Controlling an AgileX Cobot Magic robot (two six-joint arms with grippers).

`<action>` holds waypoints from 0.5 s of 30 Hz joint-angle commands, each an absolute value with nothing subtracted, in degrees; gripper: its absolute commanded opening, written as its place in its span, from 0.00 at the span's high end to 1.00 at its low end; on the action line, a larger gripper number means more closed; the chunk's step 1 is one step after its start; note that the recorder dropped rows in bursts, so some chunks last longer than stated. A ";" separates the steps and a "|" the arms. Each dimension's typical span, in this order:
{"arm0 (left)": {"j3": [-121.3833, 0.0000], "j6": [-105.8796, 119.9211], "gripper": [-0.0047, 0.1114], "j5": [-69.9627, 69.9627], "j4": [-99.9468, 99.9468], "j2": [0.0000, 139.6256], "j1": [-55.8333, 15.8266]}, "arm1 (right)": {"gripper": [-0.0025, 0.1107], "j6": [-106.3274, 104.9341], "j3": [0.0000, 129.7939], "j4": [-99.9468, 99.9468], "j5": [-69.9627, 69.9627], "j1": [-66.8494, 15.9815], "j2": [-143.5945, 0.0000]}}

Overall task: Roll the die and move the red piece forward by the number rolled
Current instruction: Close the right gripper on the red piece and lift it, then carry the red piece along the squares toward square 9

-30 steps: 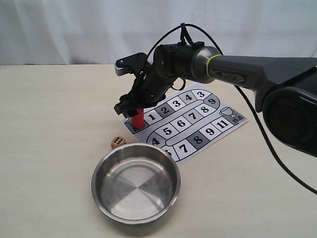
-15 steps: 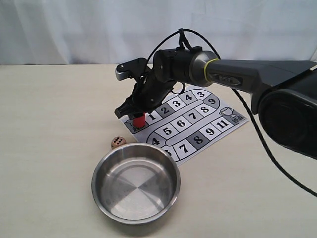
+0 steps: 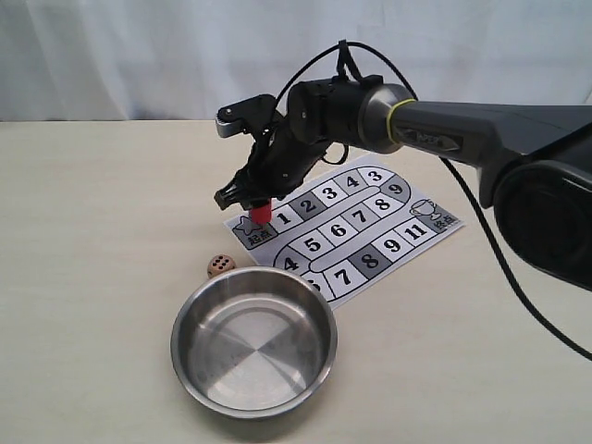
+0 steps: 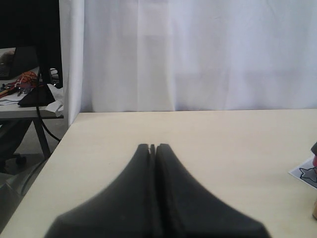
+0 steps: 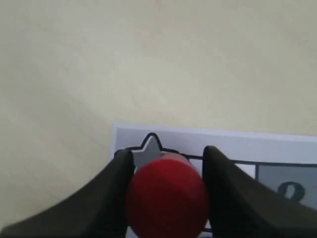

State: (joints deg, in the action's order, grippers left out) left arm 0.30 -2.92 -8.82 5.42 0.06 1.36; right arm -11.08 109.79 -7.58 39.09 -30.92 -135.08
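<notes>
One arm, exterior view: the right arm reaches in from the right. Its right pincer is clamped on the red piece, which stands upright over the start square at the left corner of the board. Whether its foot touches the paper cannot be told.
Die, exterior view: the die lies on the counter just off the board's left edge, close to the far rim of the steel bowl and apart from the piece.
In the way: the bowl's rim covers the board's near corner and part of two squares; a black cable loops over the arm.
Materials: flat printed paper with white and grey numbered squares; a round, shiny brushed bowl; pale wood with dark pips; a matt cream counter; a white curtain behind.
Left wrist view: the left pincer has its black fingers pressed together on nothing, above bare counter; a board corner shows at the frame's edge.
Right wrist view: two black fingers press either side of the piece's smooth round top, with a printed star just beyond.
</notes>
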 commanded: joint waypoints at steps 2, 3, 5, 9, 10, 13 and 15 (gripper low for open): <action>0.00 -3.03 0.96 -8.26 5.30 0.00 1.36 | 0.94 -10.85 109.94 -3.83 37.93 -30.56 -133.76; 0.00 -3.03 0.96 -8.26 5.30 0.00 1.36 | 0.94 -10.85 109.94 -3.55 37.93 -30.47 -133.87; 0.00 -3.03 0.96 -8.15 5.30 0.00 1.36 | 0.94 -10.54 109.94 -2.98 37.78 -30.09 -134.09; 0.00 -3.03 0.96 -8.15 5.30 0.00 1.36 | 0.94 -7.19 109.94 -3.60 37.56 -28.19 -134.09; 0.00 -3.03 0.96 -8.15 5.30 0.00 1.36 | 0.94 -6.10 109.94 -4.31 37.68 -27.61 -134.09; 0.00 -3.03 0.96 -8.15 5.30 0.00 1.36 | 0.94 -4.88 109.94 -7.57 38.10 -26.63 -134.23; 0.00 -3.03 0.96 -8.15 5.30 0.00 1.36 | 0.94 -5.39 109.94 -9.58 38.38 -26.47 -134.47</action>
